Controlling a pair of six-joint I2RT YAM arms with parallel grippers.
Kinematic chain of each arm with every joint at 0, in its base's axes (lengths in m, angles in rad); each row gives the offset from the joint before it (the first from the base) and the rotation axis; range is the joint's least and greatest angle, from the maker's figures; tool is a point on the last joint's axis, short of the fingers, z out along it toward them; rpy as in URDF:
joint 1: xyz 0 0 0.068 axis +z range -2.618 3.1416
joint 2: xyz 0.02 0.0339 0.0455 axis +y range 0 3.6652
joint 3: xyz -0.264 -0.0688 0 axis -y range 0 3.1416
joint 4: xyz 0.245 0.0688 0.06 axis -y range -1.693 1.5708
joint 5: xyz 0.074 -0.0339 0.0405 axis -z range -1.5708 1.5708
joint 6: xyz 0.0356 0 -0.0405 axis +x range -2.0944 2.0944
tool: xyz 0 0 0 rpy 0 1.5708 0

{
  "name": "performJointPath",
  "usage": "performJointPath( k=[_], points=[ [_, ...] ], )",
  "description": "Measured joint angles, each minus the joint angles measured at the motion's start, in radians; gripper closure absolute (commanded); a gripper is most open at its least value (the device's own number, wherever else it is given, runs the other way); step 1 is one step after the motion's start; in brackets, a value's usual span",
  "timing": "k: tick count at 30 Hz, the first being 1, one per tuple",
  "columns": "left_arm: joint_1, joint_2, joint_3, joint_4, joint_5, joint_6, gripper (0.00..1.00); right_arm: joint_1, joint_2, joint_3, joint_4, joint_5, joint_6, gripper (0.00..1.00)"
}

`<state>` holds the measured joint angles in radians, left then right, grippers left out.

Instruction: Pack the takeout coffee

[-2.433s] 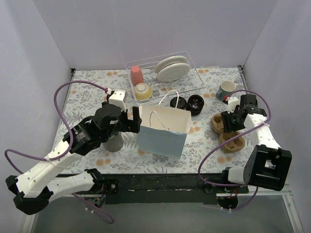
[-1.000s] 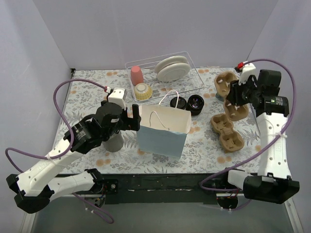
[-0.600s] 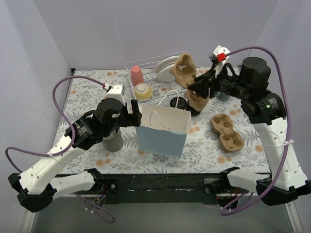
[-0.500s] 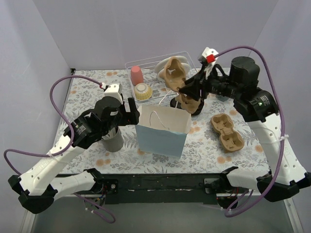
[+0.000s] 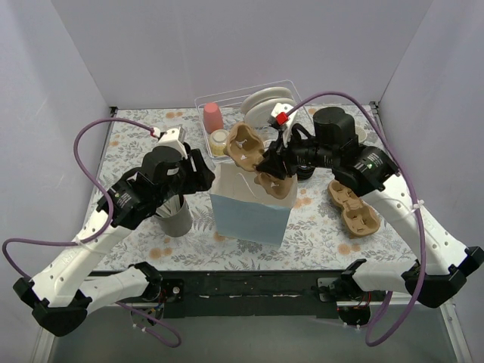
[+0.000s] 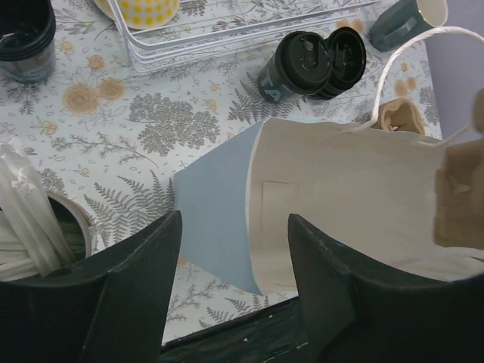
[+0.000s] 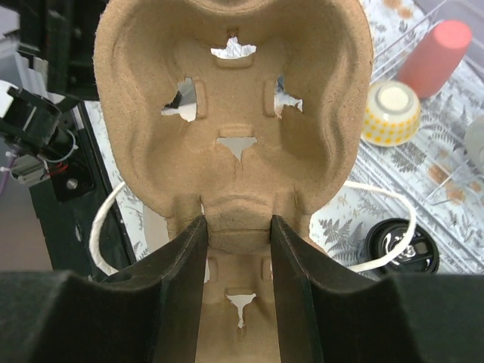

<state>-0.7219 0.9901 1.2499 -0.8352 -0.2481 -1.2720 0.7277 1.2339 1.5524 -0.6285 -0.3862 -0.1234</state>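
Two takeout coffee cups (image 6: pixel 302 60) (image 6: pixel 344 53), black with black lids, lie side by side on the table behind the bag; one lid (image 7: pixel 401 246) shows in the right wrist view. A blue paper bag (image 5: pixel 249 215) with white handles stands open mid-table. My right gripper (image 7: pixel 237 227) is shut on the middle bridge of a brown cardboard cup carrier (image 7: pixel 234 98), held tilted over the bag's mouth (image 5: pixel 246 145). My left gripper (image 6: pixel 234 219) is open above the bag's left wall (image 6: pixel 215 204), a finger on each side of that edge.
A second brown carrier (image 5: pixel 353 208) lies at the right. A grey utensil cup (image 5: pixel 175 219) stands left of the bag. A wire rack (image 5: pixel 302 113) at the back holds a pink cup (image 5: pixel 212 117), a yellow bowl and plates. A blue-grey mug (image 6: pixel 408 19) is far right.
My right arm has swung the carrier from the right side of the table to above the bag. My left gripper has stayed by the bag's left rim and its jaws have narrowed.
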Motion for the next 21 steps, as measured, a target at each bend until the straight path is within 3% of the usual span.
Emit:
performJointPath(
  k=[14, 19, 21],
  points=[
    [0.001, 0.004, -0.060, 0.056, 0.028, -0.006, 0.55, 0.026, -0.023, -0.130, -0.005, 0.063, -0.013, 0.66],
    [0.001, 0.005, -0.094, 0.075, 0.035, 0.004, 0.86, 0.036, -0.024, -0.157, -0.005, 0.063, -0.015, 0.65],
    [0.001, 0.008, -0.098, 0.083, 0.042, 0.008, 0.91, 0.044, -0.024, -0.158, -0.005, 0.063, -0.016, 0.65]
  ],
)
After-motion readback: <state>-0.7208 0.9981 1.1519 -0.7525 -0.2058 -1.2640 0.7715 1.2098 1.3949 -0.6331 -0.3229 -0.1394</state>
